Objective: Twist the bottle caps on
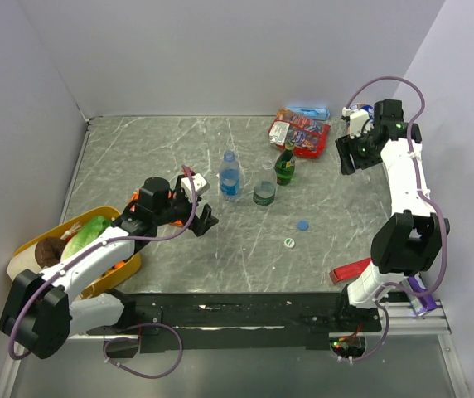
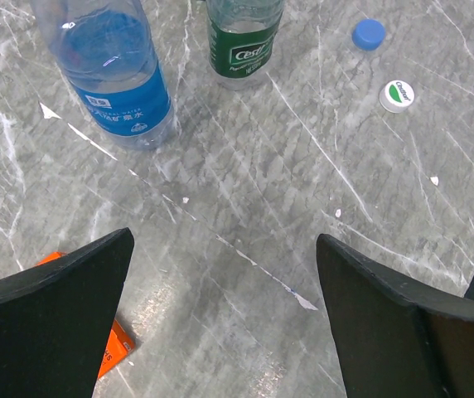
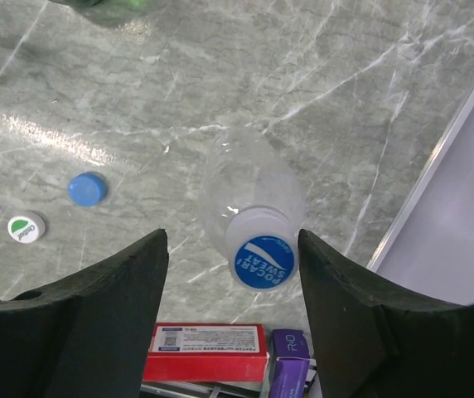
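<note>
- While both jaws stand apart, the left gripper [image 2: 224, 239] sits left of the water bottle [image 1: 229, 176].
- Right gripper [image 3: 230, 240] straddles a capped clear bottle [image 3: 249, 195].
- Blue cap [image 1: 302, 224] and green-rimmed cap [image 1: 288, 242] lie loose on the tabletop [image 1: 154, 149].

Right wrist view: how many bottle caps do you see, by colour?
Plain blue round plastic cap: 1
White round plastic cap with green mark: 1
White round cap with blue print, on a clear plastic bottle: 1
Total: 3
</note>
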